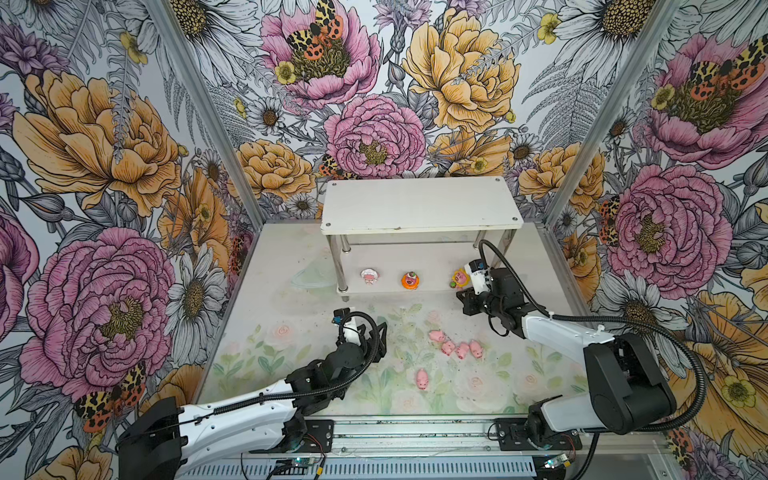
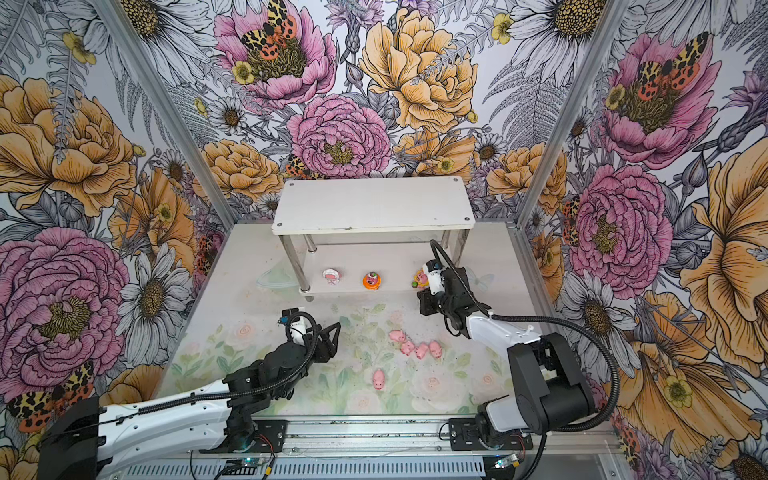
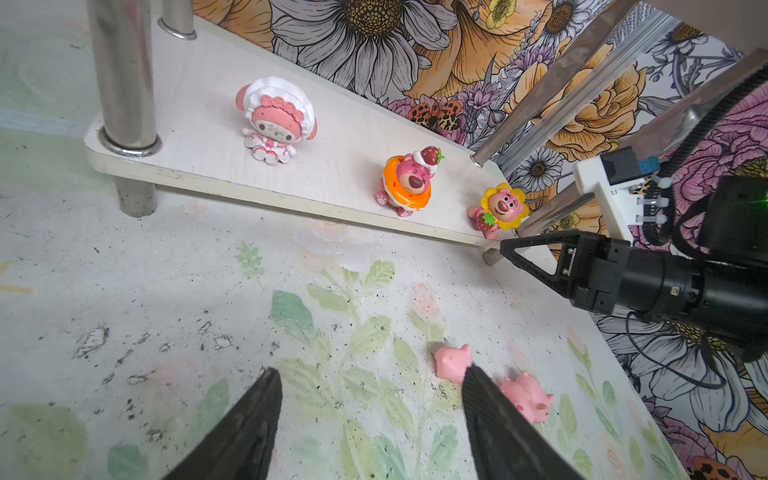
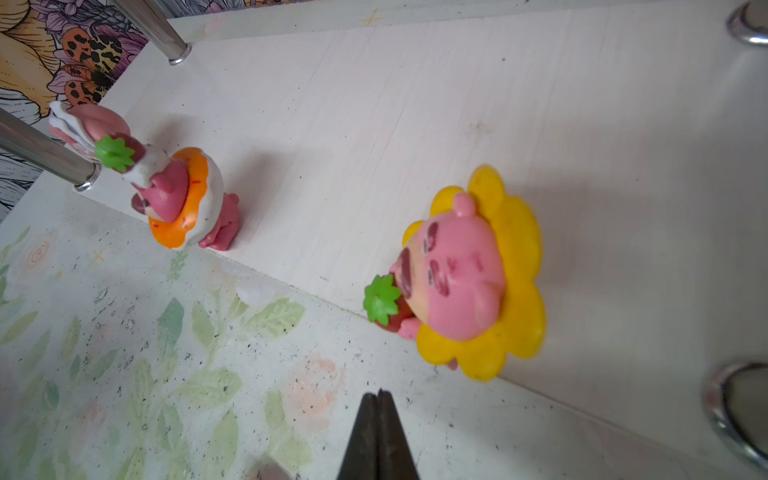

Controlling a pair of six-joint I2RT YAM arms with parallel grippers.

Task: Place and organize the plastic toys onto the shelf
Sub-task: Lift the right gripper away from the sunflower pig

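Observation:
The white shelf (image 1: pixel 419 203) stands at the back of the table in both top views. On its lower tier stand three plastic toys: white-rimmed (image 1: pixel 368 276), orange-rimmed (image 1: pixel 410 280) and yellow-rimmed (image 1: pixel 460 278). Several pink pigs (image 1: pixel 456 347) lie bunched on the table, and one pig (image 1: pixel 422 378) lies apart, nearer the front. My right gripper (image 4: pixel 377 392) is shut on nothing, its tip just in front of the yellow-rimmed toy (image 4: pixel 478 274) at the tier's front edge. My left gripper (image 3: pixel 370 372) is open over bare table; no pig touches a finger.
Shiny metal legs (image 3: pixel 124 83) hold up the shelf at its corners. Floral walls (image 1: pixel 124 208) close in the table on three sides. A metal rail (image 1: pixel 415 432) carrying both arm bases runs along the front edge.

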